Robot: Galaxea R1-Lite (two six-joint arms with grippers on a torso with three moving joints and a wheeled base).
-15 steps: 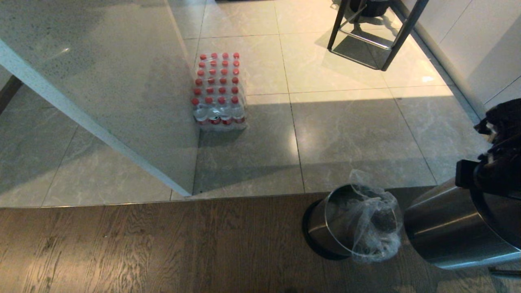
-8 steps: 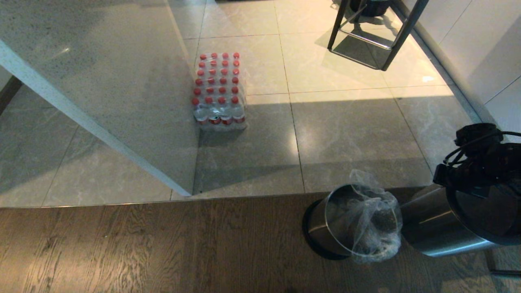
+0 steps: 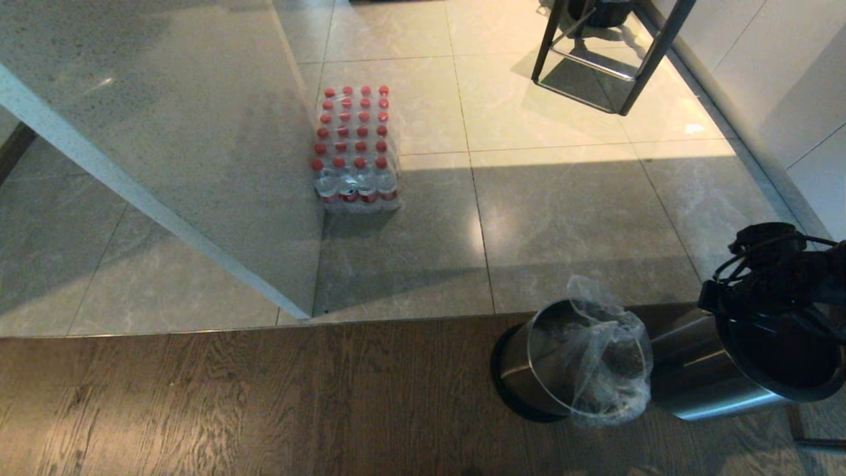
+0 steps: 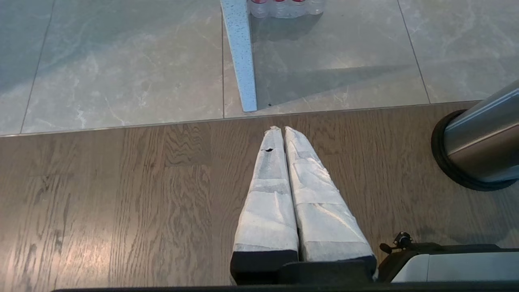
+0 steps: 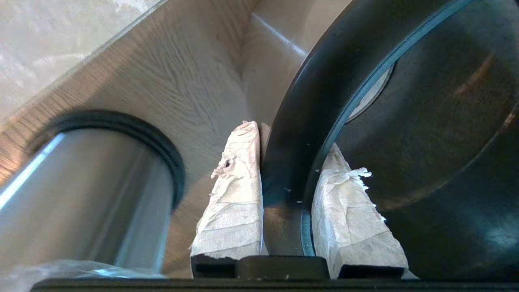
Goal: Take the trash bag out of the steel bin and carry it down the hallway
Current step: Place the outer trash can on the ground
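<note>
r gripper fingers clamped on black rim of a 2nd steel can, prob to shift it clear; trash bag sits in steel bin on wood floor; l gripper fingers together, parked

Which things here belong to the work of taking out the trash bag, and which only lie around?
Job: trash bag, in the steel bin; right hand, clamped on the black rim of the second steel bin beside it.
Lying about: pack of red-capped bottles; stool; stone counter; left hand, shut, idle over the wood floor.
</note>
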